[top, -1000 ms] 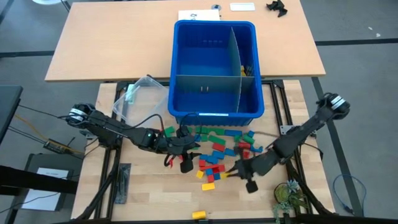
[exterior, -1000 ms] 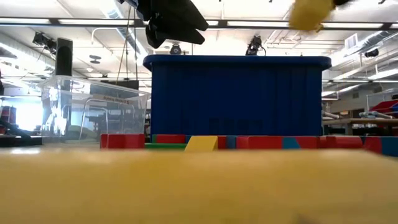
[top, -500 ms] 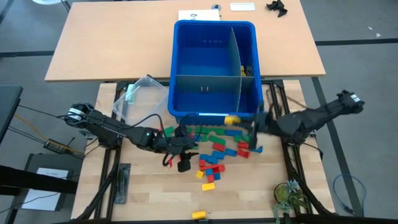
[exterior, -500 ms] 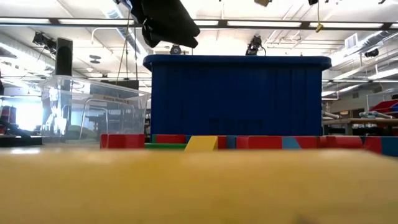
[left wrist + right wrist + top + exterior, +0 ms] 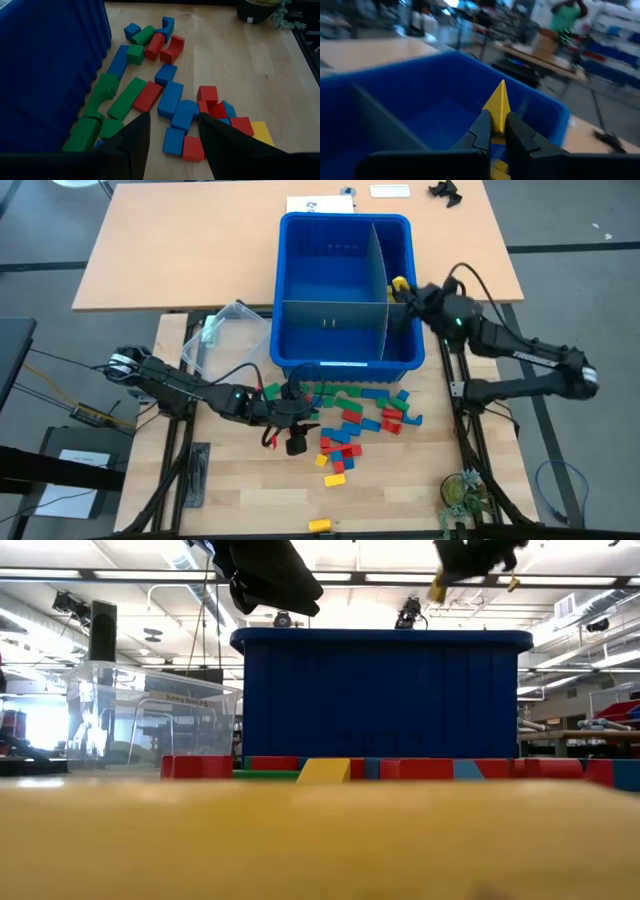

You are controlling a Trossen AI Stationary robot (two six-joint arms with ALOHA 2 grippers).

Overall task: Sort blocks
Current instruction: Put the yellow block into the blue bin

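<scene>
Right gripper (image 5: 402, 286), upper right of centre in high view: jaws clenched on yellow block (image 5: 498, 107), held above rear right compartment of blue bin (image 5: 300, 225), just inside right rim. In low view, same block (image 5: 438, 587) seen hanging above bin's top edge, top right of frame. More yellow glimpsed in that compartment below jaws in right wrist view.

Left gripper (image 5: 297, 428), lower centre of high view: jaws parted, nothing between them, hovering over loose blocks (image 5: 358, 412) spread on worktop (image 5: 230, 480) just in front of bin. One yellow piece (image 5: 321, 525) lay apart at bottom edge of frame. Clear tub (image 5: 225, 330) at left of bin.

Step in hand, as judged: drop of yellow block into its compartment. Done well if released only once fully inside rim and clear of grey divider (image 5: 376, 260), from low enough to avoid bounce into next cell; jaws to part fully before lifting straight up.

Edges & room: right rim and divider close on either side of jaws, so little sideways margin; open space above bin. Left arm well apart from right, no crossing likely. Pile crowded near bin's front wall; more free worktop toward bottom of frame.
</scene>
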